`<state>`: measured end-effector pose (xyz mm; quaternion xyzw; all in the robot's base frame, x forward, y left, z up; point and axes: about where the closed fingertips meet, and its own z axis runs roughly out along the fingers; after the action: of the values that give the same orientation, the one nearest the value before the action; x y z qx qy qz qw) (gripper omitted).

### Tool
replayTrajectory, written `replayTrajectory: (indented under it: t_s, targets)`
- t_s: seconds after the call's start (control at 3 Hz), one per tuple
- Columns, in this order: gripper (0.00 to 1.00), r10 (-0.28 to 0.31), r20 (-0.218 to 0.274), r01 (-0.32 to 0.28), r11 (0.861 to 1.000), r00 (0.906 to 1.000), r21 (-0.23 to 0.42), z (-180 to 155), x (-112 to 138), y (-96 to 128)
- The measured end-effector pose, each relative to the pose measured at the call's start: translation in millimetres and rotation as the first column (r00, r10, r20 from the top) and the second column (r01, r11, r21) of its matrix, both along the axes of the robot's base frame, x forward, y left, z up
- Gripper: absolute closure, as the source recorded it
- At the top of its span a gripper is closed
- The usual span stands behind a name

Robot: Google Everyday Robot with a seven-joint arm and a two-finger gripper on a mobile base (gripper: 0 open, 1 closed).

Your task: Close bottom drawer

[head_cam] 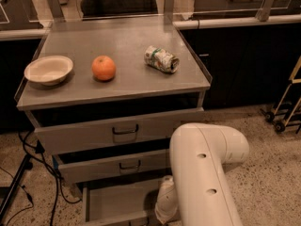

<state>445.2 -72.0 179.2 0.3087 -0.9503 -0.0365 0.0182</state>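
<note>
Bottom drawer (pixel 117 202) is seen pulled well out at the foot of the cabinet, its flat tray exposed beneath the middle drawer (pixel 117 166). The closing push is judged under way; next, the front panel would have to be pressed further inward. The white arm (pixel 207 173) is bent down over the drawer's right side, with the wrist (pixel 165 204) lowered towards the front edge. The gripper is cut off below the frame, so its state cannot be told.

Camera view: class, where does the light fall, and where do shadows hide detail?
Camera view: warm, dim light; the white arm is brightest; deep shadow fills the gaps above each drawer; the bottom drawer lies shaded; the gripper is cut off below the frame.
</note>
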Motion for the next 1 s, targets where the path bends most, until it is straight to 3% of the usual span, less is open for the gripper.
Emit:
replayTrajectory:
  t_s: [0.33,1.0]
  targets:
    - [1.0,-0.03,0.035,0.031,0.999,0.9989,-0.029,-2.5,16.1,1.9]
    - [1.0,-0.046,0.027,0.046,0.999,0.9986,-0.017,-4.1,16.9,3.4]
